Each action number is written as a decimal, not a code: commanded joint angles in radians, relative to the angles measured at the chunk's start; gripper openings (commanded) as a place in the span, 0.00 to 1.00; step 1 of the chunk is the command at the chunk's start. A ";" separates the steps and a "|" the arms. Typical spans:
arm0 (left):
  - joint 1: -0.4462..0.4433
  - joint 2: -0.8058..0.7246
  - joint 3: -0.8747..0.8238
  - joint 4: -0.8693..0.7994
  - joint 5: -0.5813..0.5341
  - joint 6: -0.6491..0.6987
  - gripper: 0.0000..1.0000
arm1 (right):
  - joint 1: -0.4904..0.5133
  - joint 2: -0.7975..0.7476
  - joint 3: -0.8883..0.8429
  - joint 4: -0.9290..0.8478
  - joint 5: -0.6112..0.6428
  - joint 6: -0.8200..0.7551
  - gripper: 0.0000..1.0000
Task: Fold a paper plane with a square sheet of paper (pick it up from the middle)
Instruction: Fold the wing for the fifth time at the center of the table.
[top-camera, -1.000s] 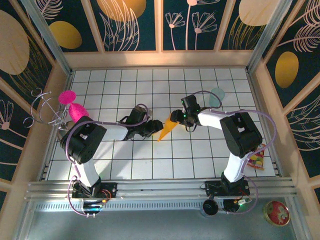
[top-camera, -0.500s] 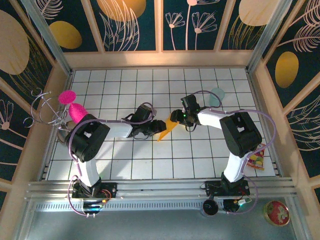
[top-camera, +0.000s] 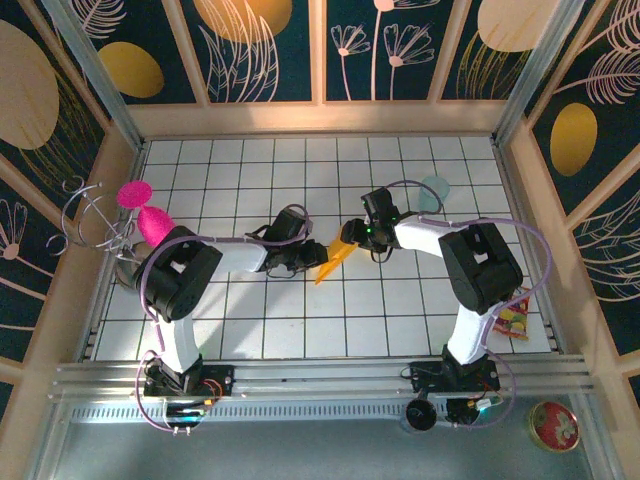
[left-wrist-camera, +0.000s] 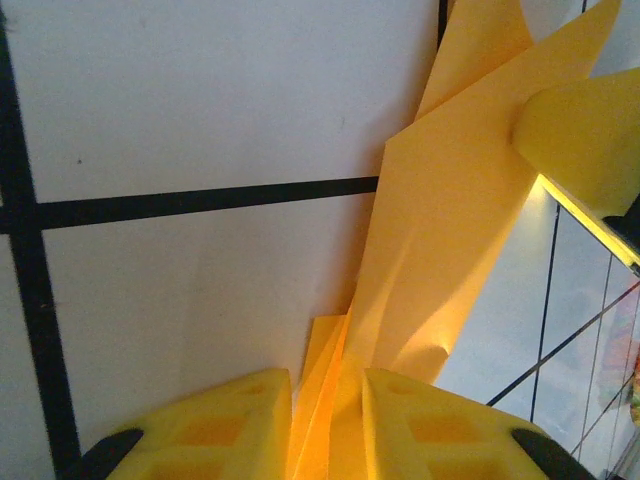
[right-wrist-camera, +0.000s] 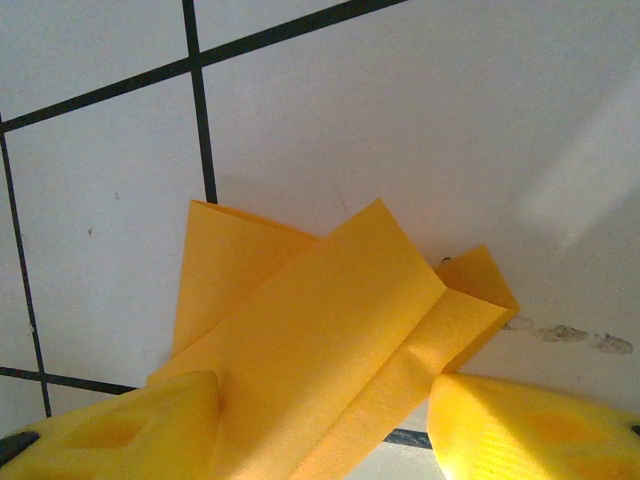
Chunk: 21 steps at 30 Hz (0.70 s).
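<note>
A thin, matte orange-yellow paper plane (top-camera: 333, 258), creased into a narrow dart, is laid mid-tabletop (top-camera: 400, 310) on white, black-lined tiles. Its near-left tip is between the left hand's part-open fingers. The right hand (right-wrist-camera: 320, 390) is spread astride the far-right folded end, whose under-layers are hidden.

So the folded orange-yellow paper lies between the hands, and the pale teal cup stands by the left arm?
No: the top view shows the pale teal cup by the right arm. The folded orange-yellow paper does lie between left hand and right hand.
</note>
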 joint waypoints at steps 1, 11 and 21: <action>-0.005 0.087 0.003 -0.056 -0.077 0.033 0.25 | 0.016 0.150 -0.037 0.067 0.003 0.008 0.59; -0.005 0.128 0.043 -0.123 -0.127 0.060 0.20 | 0.016 0.167 -0.044 0.057 0.020 0.021 0.52; -0.004 0.139 0.074 -0.135 -0.124 0.071 0.19 | -0.008 -0.086 -0.067 0.076 -0.004 0.059 0.57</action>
